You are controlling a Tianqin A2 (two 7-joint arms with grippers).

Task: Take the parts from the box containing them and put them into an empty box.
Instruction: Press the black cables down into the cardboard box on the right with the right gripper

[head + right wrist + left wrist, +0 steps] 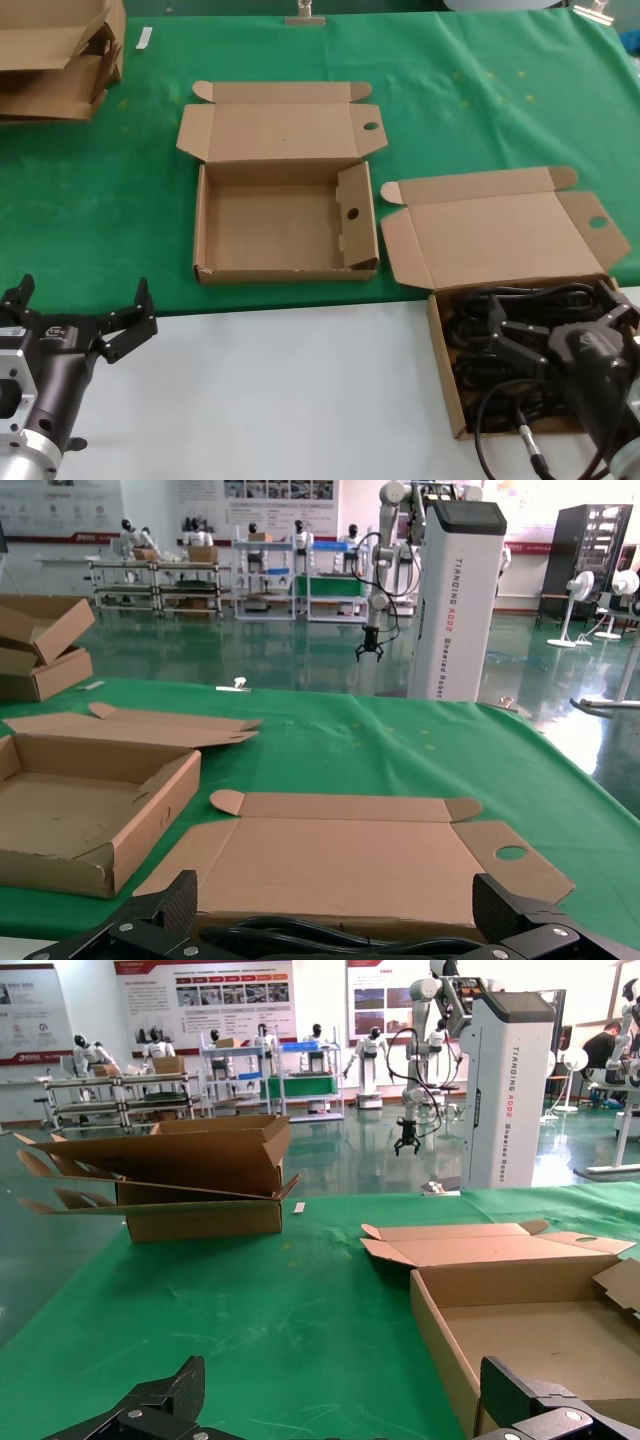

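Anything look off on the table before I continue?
Nothing stands out. The cords sit inside their box, the empty box lies open and square, and nothing has spilled onto the table.

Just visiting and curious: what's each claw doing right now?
Right gripper open over the cords in their box. Left gripper open, parked near the front edge. Empty box waiting, nothing blocking.

My left gripper (80, 312) has matte black angular fingers on a silver metal wrist; my right gripper (560, 318) looks all black, trailing a looped black cable, seemingly with a metal connector
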